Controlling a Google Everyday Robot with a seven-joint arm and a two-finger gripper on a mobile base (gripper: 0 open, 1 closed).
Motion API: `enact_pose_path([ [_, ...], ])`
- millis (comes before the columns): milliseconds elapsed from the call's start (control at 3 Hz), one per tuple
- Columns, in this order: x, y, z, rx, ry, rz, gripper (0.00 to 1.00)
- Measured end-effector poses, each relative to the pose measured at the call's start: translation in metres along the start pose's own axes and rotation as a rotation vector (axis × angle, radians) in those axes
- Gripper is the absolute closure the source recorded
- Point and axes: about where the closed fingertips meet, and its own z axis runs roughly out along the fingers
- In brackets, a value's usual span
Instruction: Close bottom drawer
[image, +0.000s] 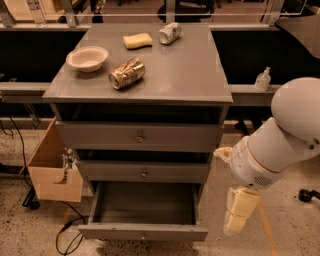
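The bottom drawer (142, 232) of the grey cabinet is pulled out toward me, its inside bare, and its small knob (143, 236) shows on the low front. My gripper (234, 227) hangs fingers-down from the white arm (280, 145), to the right of the open drawer. It is level with the drawer's front right corner and a short gap away from it, touching nothing.
The middle drawer (144, 172) and top drawer (139, 136) sit further in. On the cabinet top (190, 75) lie a bowl (87, 58), a gold can (126, 73), a sponge (137, 40) and a silver can (169, 33). A cardboard box (52, 170) hangs left; cables (70, 235) lie on the floor.
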Motion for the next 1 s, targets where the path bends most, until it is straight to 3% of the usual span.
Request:
enact_pose_path([
  [333,0.005,0.008,0.044,-0.052,-0.024,0.071,0.00],
  [667,0.009,0.024,0.108,-0.106,-0.041,0.209,0.00],
  [1000,0.014,0.034,0.157,-0.113,-0.049,0.349,0.00],
])
